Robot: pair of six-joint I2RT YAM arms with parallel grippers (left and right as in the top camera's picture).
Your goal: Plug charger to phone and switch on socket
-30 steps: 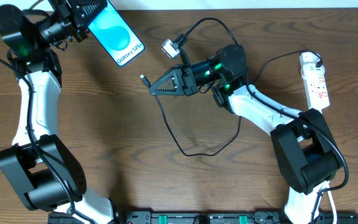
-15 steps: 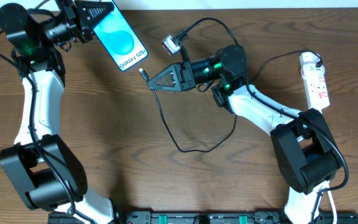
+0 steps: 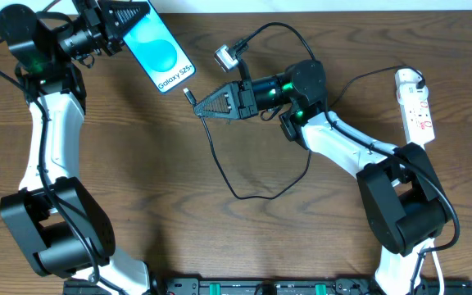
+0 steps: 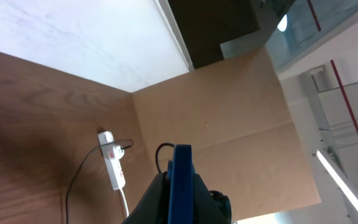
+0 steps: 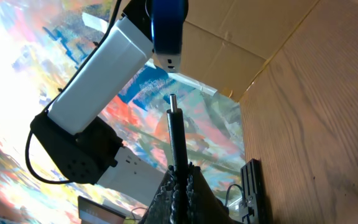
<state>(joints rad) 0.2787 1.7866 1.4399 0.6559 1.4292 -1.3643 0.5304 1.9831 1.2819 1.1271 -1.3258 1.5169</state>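
My left gripper [image 3: 125, 16] is shut on the phone [image 3: 161, 52], a light-blue slab with "Galaxy S25+" text, held above the table at the upper left; the left wrist view shows it edge-on [image 4: 181, 180] between the jaws. My right gripper [image 3: 206, 109] is shut on the charger [image 3: 220, 168], whose small plug tip [image 3: 188, 94] sticks out just below the phone's lower end. In the right wrist view the plug tip [image 5: 173, 99] points up at the phone's edge [image 5: 168, 31], a small gap apart. The white socket [image 3: 416, 105] lies at the far right.
The charger's thin black cable loops over the table's middle [image 3: 256, 197]. A small silver camera is mounted on my right gripper. The socket also shows in the left wrist view [image 4: 112, 165] with its white lead. A black rail [image 3: 252, 287] runs along the front edge.
My left gripper has brought the phone slightly toward the centre. My right gripper has raised the plug tip up toward the phone's lower end. Little moved in the last half second.
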